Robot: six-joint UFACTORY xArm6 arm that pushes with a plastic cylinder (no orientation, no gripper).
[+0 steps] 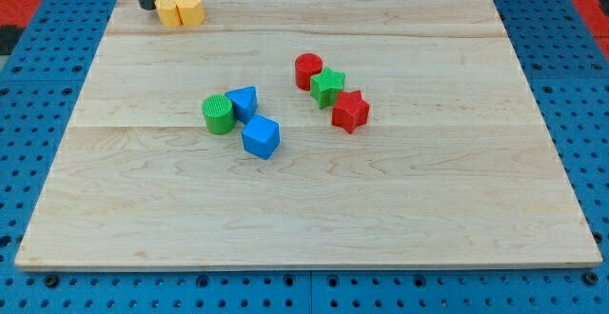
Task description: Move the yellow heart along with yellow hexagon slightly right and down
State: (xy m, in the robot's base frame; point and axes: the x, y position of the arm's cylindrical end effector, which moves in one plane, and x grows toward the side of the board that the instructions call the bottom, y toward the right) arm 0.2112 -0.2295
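Note:
Two yellow blocks sit side by side at the board's top left edge. The left one (168, 9) and the right one (190, 9) touch each other; the left is the heart and the right the hexagon. My tip (147, 6) is at the view's top left, just left of the left yellow block and touching or nearly touching it. The rod runs up out of the view.
A green cylinder (218, 114), a blue triangle (244, 101) and a blue cube (260, 137) cluster left of centre. A red cylinder (307, 69), a green star (328, 87) and a red star (349, 111) cluster right of centre. The wooden board (428, 209) lies on blue pegboard.

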